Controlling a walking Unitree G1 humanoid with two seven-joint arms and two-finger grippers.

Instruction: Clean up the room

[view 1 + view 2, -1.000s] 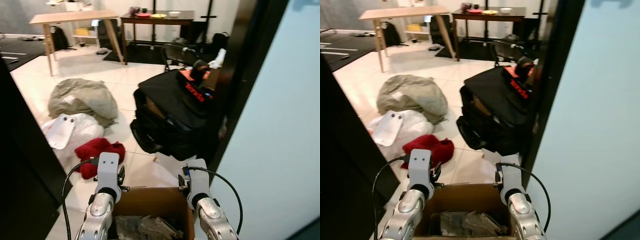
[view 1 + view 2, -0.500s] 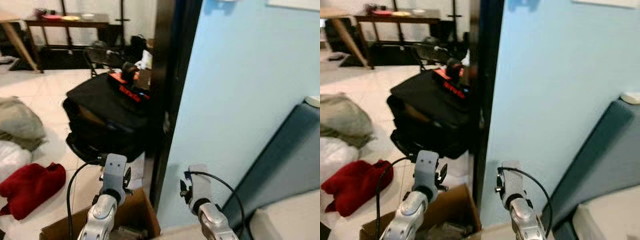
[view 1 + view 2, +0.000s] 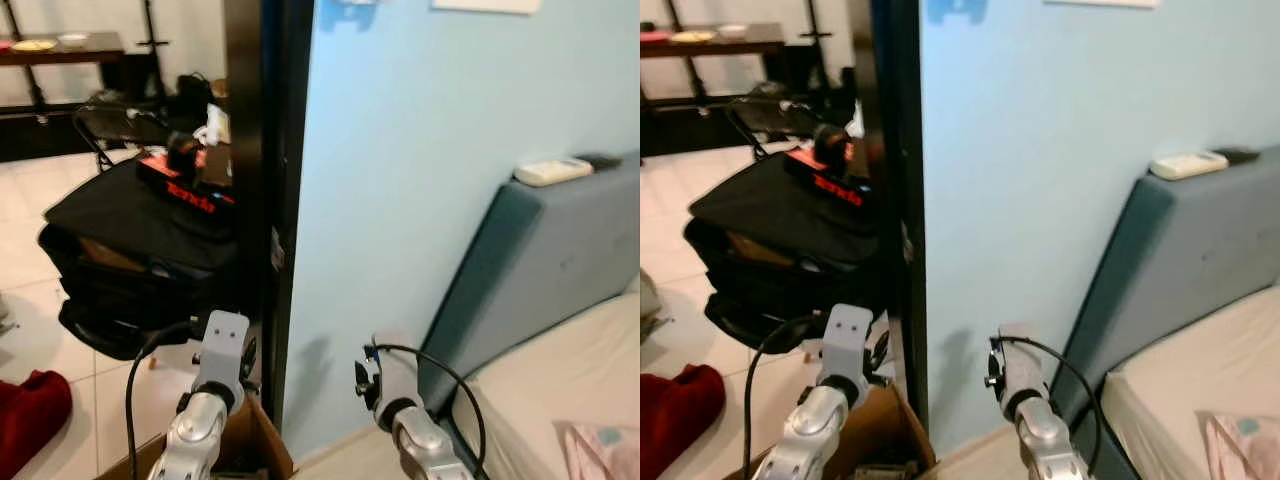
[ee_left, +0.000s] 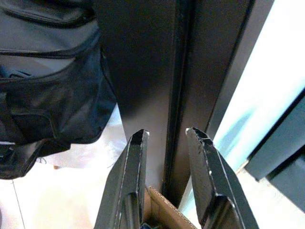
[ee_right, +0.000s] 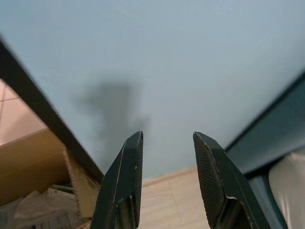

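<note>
A brown cardboard box (image 3: 262,458) with crumpled paper in it sits low under my left arm; its corner also appears as the box (image 4: 163,211) under the left fingers and as the box (image 5: 40,167) beside the right ones. My left gripper (image 4: 167,135) is open and faces a black door frame (image 4: 186,71). My right gripper (image 5: 167,137) is open too, close to a pale blue wall (image 5: 181,57). Neither holds anything between its fingers. A red cloth (image 3: 28,415) lies on the white tiles at the far left.
A black bag (image 3: 130,240) with a red-and-black package (image 3: 185,185) on top stands left of the door frame (image 3: 262,200). To the right are a grey-blue headboard (image 3: 530,260) carrying a white remote (image 3: 545,171), and a bed (image 3: 570,385) with a pink item (image 3: 605,448).
The camera has swung to the right: the floor clutter and tables slid out on the left, and the blue wall, headboard and bed came in. The box has shifted left, to under my left arm.
</note>
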